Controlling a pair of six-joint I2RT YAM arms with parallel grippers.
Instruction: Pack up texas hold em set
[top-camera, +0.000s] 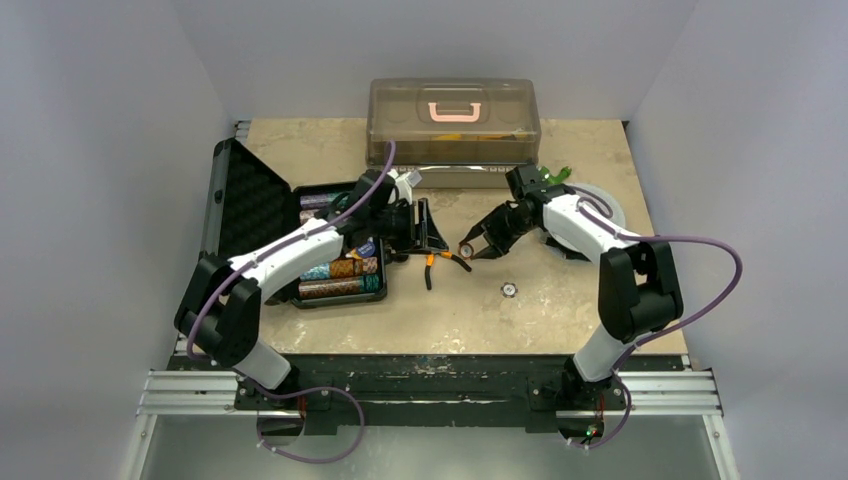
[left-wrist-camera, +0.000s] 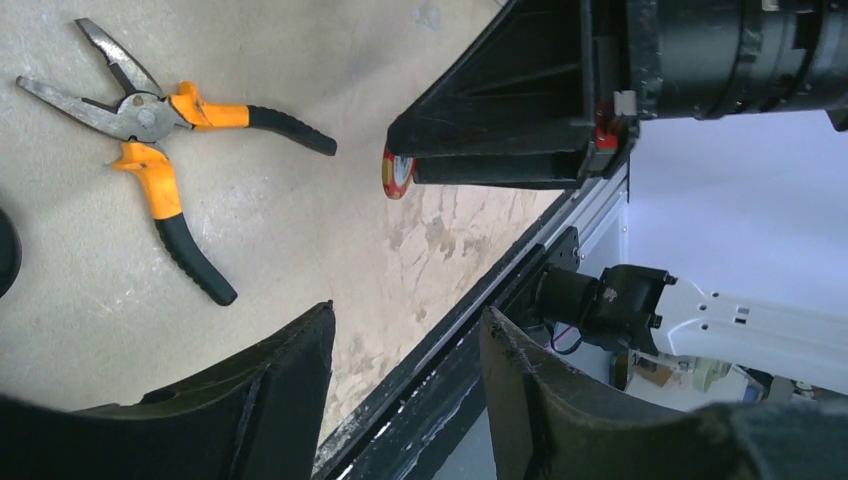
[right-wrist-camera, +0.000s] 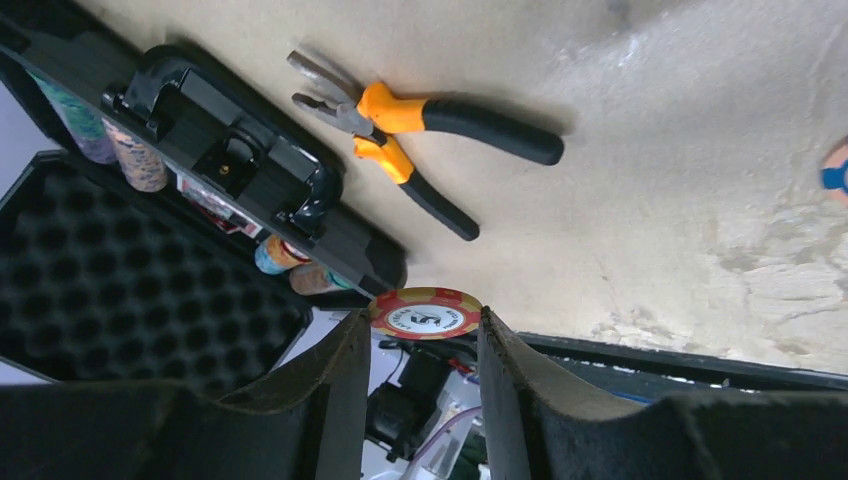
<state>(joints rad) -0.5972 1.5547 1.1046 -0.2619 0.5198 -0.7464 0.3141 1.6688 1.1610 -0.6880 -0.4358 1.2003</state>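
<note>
The texas hold em set's black case (top-camera: 372, 292) lies open at the left, its foam-lined lid (top-camera: 245, 200) raised, with rows of teal, brown and purple chips (top-camera: 340, 270) inside. My right gripper (right-wrist-camera: 425, 325) is shut on a red-and-yellow chip (right-wrist-camera: 425, 313), held by its edges above the table just right of the case (right-wrist-camera: 250, 170). From above, that chip (top-camera: 466, 248) hangs over the middle of the table. My left gripper (left-wrist-camera: 408, 318) is open and empty, hovering by the case's right edge and facing the held chip (left-wrist-camera: 397, 175). Another loose chip (top-camera: 510, 289) lies on the table.
Orange-handled pliers (top-camera: 440, 262) lie on the table between the two grippers. A translucent brown box with a pink handle (top-camera: 455, 120) stands at the back. A white round object with green bits (top-camera: 600, 200) sits behind the right arm.
</note>
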